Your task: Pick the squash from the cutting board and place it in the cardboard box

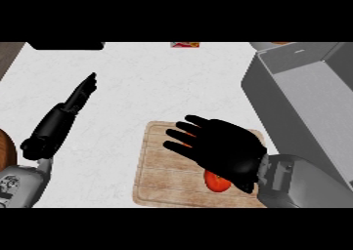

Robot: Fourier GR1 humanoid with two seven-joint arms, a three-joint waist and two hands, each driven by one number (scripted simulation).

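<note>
A: Where is the right hand (pixel 224 149)?

B: It hangs over the wooden cutting board (pixel 163 166), palm down. Its fingers (pixel 186 131) are spread and nearly straight, released, grasping nothing. They point up and to the left across the board.

A: And the squash?

B: An orange-red squash (pixel 217 182) lies on the board under the palm and fingers of that hand. Only bits of it show; the hand hides the rest. I cannot tell whether the palm touches it. No finger curls round it.

A: What about the left hand (pixel 79 97)?

B: It is out over the white worktop (pixel 136 83), well to the left of the right hand's fingers and clear of the board. Its fingers are straight, held together and seen edge-on, pointing away towards the far side. They are released too, with nothing in them.

A: Where is the box?

B: The cardboard box (pixel 309 97) looks grey here. It stands to the right of the right hand's fingers, beyond the board's right edge, open at the top with its flaps raised. The squash is not in it.

A: Anything else near the fingers?

B: Beyond the left hand's fingertips, a black object (pixel 66 45) sits at the far edge. A small red and yellow item (pixel 185 44) lies at the far edge too, too small to identify. A brown rounded wooden thing (pixel 1 146) shows at the left edge, beside the left forearm.
</note>
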